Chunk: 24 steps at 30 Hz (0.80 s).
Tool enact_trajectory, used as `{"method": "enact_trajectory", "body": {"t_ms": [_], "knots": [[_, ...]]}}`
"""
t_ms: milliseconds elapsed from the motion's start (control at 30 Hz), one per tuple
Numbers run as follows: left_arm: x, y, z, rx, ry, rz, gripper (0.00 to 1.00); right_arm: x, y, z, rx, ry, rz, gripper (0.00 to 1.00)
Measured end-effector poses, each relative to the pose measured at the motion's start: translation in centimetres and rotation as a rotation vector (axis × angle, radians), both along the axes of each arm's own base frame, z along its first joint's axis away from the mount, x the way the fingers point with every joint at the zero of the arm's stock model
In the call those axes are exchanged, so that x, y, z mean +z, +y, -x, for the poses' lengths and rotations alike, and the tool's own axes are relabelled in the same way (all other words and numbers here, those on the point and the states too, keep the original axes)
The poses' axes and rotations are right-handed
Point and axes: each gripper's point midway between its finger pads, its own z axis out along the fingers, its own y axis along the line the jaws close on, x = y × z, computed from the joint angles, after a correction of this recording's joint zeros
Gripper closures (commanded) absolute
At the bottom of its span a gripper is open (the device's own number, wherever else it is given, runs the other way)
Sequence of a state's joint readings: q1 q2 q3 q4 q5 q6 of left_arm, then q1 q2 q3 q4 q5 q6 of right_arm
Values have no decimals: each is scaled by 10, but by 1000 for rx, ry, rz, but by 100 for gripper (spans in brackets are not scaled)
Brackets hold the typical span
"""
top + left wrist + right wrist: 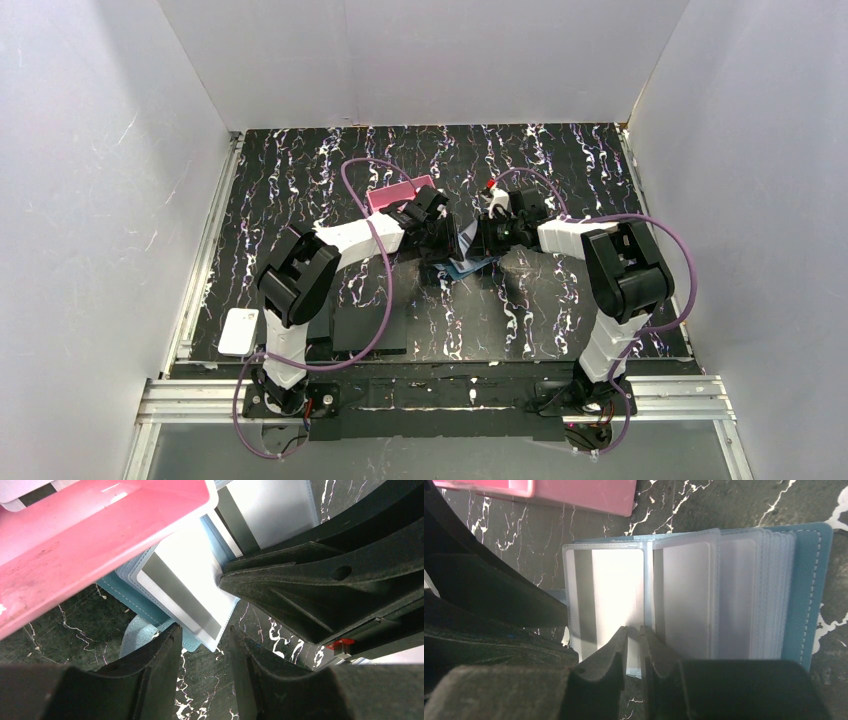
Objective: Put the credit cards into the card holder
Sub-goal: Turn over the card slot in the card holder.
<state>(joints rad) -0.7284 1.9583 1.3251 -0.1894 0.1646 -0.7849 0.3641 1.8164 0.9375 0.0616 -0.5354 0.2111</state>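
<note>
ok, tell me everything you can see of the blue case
The blue case lies open and flat on the table, close to the pink box but apart from it. Its cover looks like teal leather with pale stitching. Inside is a fanned stack of clear plastic sleeves. The leftmost sleeve holds a white card with a grey stripe. The right gripper is slightly open over that sleeve's lower edge. The left gripper, open, hovers at its corner.

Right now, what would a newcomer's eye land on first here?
At the centre lies an open blue case, its clear sleeves fanned out. The right gripper is slightly open over the lower edge of the sleeve holding a white card, the left gripper open close by. A pink box sits just beyond the case.
</note>
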Motion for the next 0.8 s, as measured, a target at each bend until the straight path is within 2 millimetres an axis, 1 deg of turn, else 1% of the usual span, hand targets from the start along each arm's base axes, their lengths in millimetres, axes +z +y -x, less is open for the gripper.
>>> {"method": "enact_trajectory", "body": {"t_ms": [67,267,467,633,733,800], "knots": [[1,0,0,0,0,1,64,2,1,1,3,1,-5,67],[11,-7,-7,0,-23,22,70,15,-2,4,-12,-9,6,57],[18,-11,-12,0,-39,36,73,36,-10,11,-55,-51,10,54],[19,-15,-16,-2,-42,41,76,53,-17,19,-66,-95,9,48],[18,-19,-20,-3,-43,43,77,57,-19,22,-63,-115,12,47],[17,-20,-21,-3,-43,44,78,53,-21,25,-58,-115,18,47]]}}
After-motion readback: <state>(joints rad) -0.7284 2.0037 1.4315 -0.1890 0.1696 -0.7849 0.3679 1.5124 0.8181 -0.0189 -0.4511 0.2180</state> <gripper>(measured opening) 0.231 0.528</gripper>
